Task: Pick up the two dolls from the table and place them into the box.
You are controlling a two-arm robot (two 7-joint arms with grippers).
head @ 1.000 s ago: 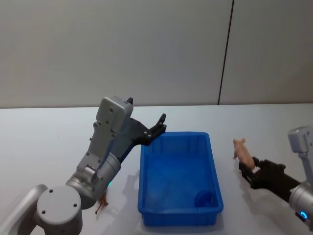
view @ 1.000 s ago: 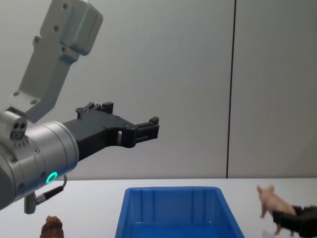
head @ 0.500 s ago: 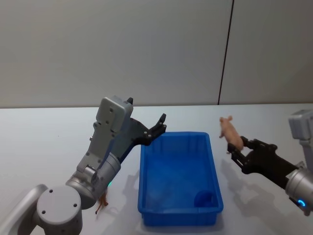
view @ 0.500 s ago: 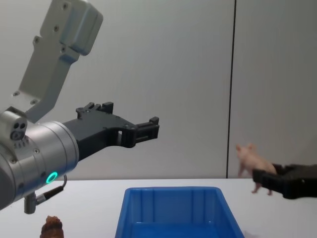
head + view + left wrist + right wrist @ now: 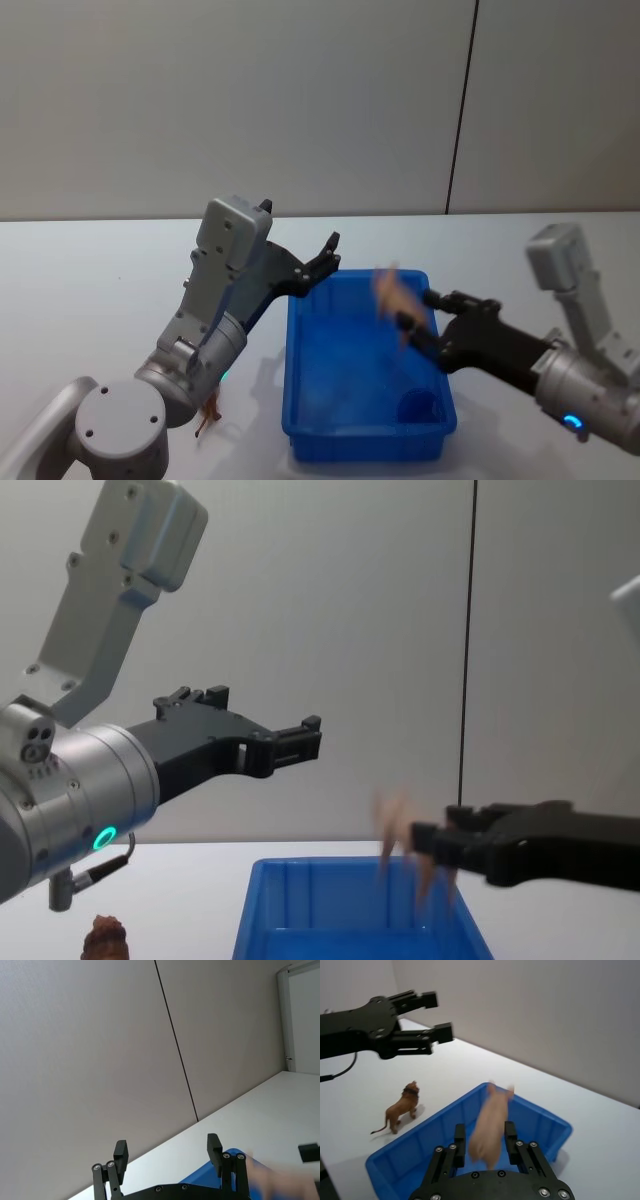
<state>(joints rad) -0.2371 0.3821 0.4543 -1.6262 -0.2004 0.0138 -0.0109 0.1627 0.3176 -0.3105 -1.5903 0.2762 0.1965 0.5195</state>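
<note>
Right wrist view lets us see the two black fingers (image 5: 459, 1142) of the right gripper (image 5: 485, 1129) open at the flanks of the pink pig (image 5: 492, 1132), which falls blurred in the air over the open blue box (image 5: 540, 1113). Around that, we see the box resting on the white table (image 5: 470, 1062), with the brown doll (image 5: 402, 1109) standing upright on the tabletop off the box's left side, apart from it. Farther out, we find the left gripper (image 5: 443, 1015) raised above the table near the box's left rear corner, its fingers spread and empty.
</note>
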